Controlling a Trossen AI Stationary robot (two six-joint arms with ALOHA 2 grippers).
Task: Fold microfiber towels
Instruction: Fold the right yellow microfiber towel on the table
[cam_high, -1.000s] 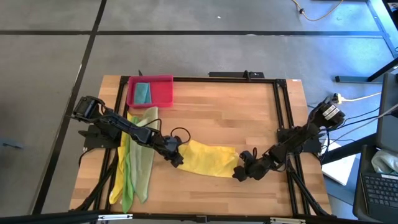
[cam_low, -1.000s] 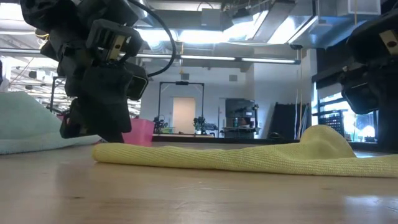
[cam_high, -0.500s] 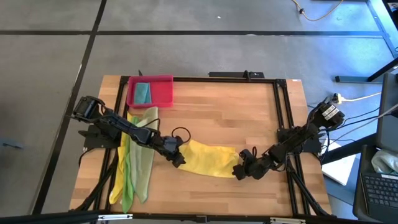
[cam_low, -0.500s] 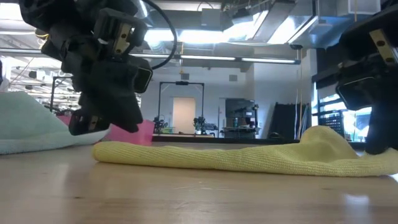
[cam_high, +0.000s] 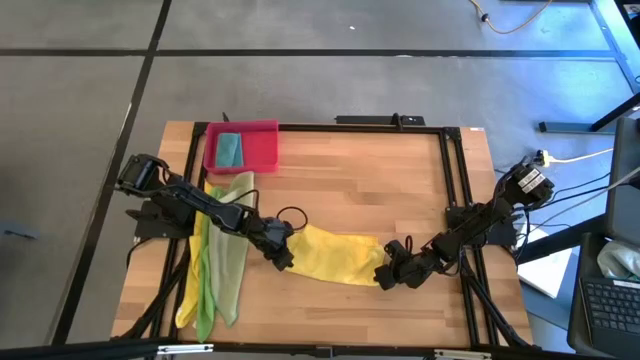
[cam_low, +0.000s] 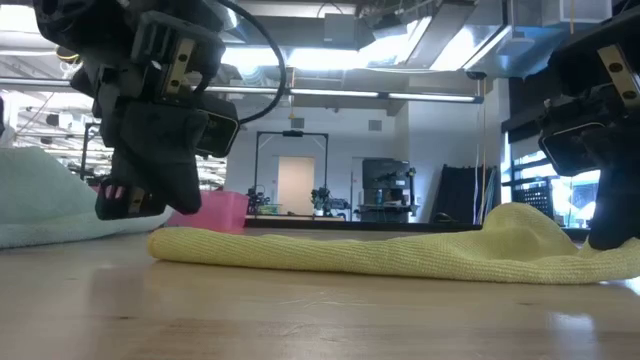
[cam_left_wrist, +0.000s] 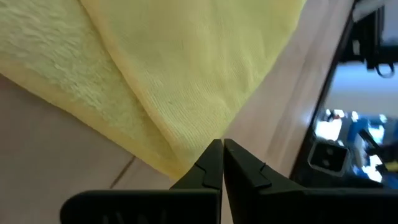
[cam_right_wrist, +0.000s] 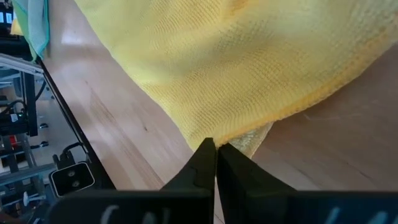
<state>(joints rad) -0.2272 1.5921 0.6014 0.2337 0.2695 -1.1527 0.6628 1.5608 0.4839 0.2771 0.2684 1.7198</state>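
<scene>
A yellow towel (cam_high: 335, 255) lies mostly flat across the front middle of the table (cam_high: 350, 170), long and low, with bare wood behind it up to the pink tray (cam_high: 258, 150) and a narrower strip of wood between it and the table's front edge. The left gripper (cam_high: 283, 260) sits at the towel's left end, its fingers (cam_left_wrist: 210, 165) pressed together at the cloth's corner; it seems to pinch the edge, though the cloth between the tips is hard to make out. The right gripper (cam_high: 385, 279) sits at the towel's right end, fingers (cam_right_wrist: 205, 158) likewise clenched at the hem. A second ago both stood open beside the towel; they have since closed on its ends. Left of the towel, a yellow, a green and an olive towel (cam_high: 228, 250) lie on the table's left side, and a teal towel (cam_high: 230, 150) lies in the tray.
</scene>
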